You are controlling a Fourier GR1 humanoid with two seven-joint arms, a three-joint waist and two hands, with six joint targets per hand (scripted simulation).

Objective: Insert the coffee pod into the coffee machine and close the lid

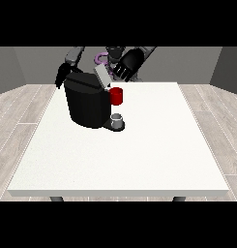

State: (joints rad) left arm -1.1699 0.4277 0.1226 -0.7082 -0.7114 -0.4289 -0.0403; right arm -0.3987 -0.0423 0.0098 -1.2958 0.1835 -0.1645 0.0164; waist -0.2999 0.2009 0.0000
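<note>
The black coffee machine (87, 104) stands on the white table (139, 155) at the back left. Its grey lid (101, 76) is tilted up at the top. A red thing at the machine (116, 96) sits at its front right side. A small grey thing (117, 119) rests on the machine's low base below it; I cannot tell if it is the pod. The hand at the view's right (128, 64) hovers just right of the raised lid, fingers towards it and holding nothing. The hand at the view's left (62, 76) hangs behind the machine's left corner, fingers straight.
The machine takes up the back left part of the table. A wood-patterned floor surrounds the table, and grey walls stand behind the robot.
</note>
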